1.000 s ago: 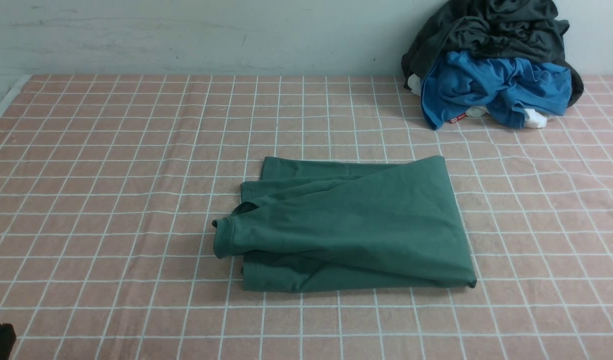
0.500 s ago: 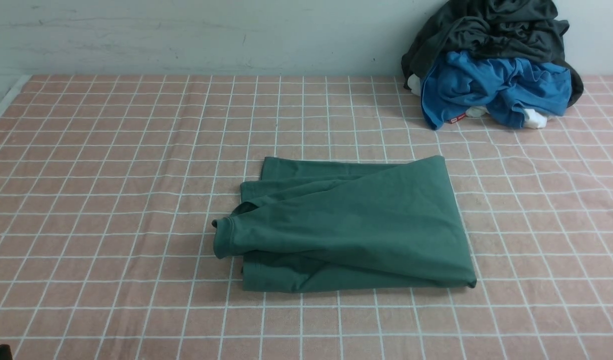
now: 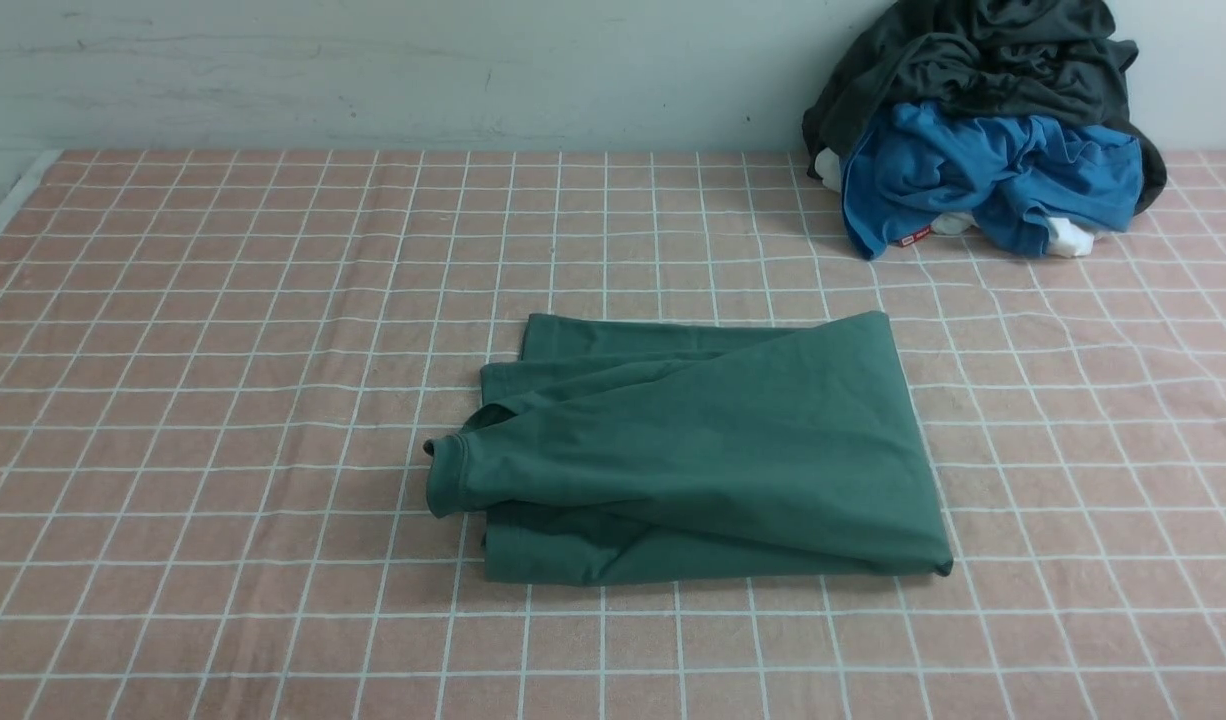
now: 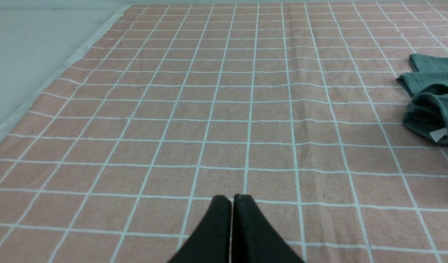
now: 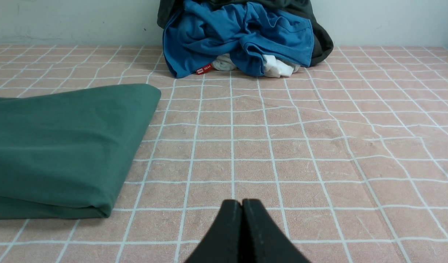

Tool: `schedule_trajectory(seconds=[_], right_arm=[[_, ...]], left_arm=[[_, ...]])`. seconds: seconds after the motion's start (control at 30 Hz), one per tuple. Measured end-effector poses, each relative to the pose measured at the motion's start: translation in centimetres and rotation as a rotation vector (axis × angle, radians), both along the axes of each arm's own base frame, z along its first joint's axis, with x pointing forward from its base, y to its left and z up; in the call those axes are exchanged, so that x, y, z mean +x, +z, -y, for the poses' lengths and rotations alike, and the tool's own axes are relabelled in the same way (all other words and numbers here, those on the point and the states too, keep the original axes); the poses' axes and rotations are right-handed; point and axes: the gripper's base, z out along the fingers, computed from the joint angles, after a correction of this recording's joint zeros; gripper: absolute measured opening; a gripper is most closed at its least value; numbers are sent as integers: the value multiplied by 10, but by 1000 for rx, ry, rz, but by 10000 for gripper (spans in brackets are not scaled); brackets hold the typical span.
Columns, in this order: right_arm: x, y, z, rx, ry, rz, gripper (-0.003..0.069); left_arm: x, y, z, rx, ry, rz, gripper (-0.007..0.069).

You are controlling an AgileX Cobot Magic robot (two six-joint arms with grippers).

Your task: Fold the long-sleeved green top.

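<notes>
The green long-sleeved top (image 3: 703, 450) lies folded into a rough rectangle in the middle of the pink checked cloth, a ribbed collar sticking out at its left edge. Its collar end shows in the left wrist view (image 4: 430, 98) and its folded side in the right wrist view (image 5: 59, 146). My left gripper (image 4: 231, 198) is shut and empty, low over bare cloth, well away from the top. My right gripper (image 5: 242, 201) is shut and empty over bare cloth beside the top's folded edge. Neither gripper shows in the front view.
A heap of clothes stands at the back right against the wall: a dark grey garment (image 3: 983, 50) over a blue one (image 3: 983, 175), with white pieces under them. It also shows in the right wrist view (image 5: 238, 36). The cloth's left edge (image 4: 52, 78) borders a pale surface.
The dark tip of my left gripper at the front view's bottom left corner has drawn back out of view. The green top has not moved.
</notes>
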Motion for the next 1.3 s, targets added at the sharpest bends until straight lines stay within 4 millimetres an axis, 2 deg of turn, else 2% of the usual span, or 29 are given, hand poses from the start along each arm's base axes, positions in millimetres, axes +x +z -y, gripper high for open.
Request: schedule_trajectory(seconds=[1.3], right_arm=[[0, 0, 0, -15, 3, -1, -14]], left_arm=[[0, 0, 0, 0, 0, 0, -3]])
